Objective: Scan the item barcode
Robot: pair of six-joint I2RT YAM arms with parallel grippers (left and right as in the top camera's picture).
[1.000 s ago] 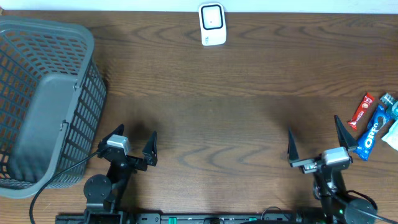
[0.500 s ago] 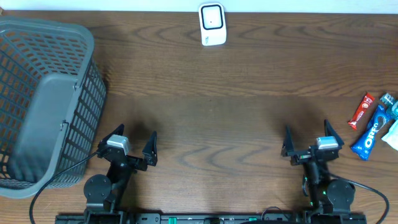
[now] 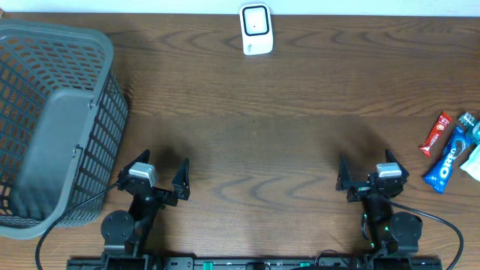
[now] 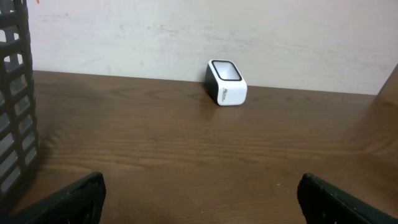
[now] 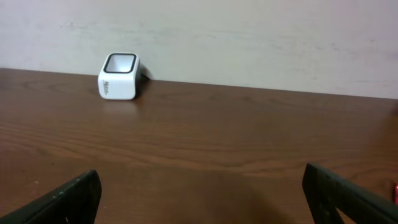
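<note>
The white barcode scanner (image 3: 256, 30) stands at the table's far edge, centre; it also shows in the left wrist view (image 4: 226, 82) and the right wrist view (image 5: 119, 76). Snack items lie at the right edge: a red bar (image 3: 436, 133) and a blue Oreo pack (image 3: 445, 160), with further packets partly cut off by the frame. My left gripper (image 3: 163, 160) (image 4: 200, 186) rests near the front edge, open and empty. My right gripper (image 3: 366, 161) (image 5: 202, 180) sits near the front right, open and empty, left of the snacks and apart from them.
A large grey plastic basket (image 3: 97, 112) fills the left side of the table, its wall close to my left gripper and visible at the left wrist view's edge (image 4: 15, 93). A pale wall rises behind the scanner.
My right gripper has drawn back leftward from beside the Oreo pack and turned to face the far edge. The left arm has not moved.
</note>
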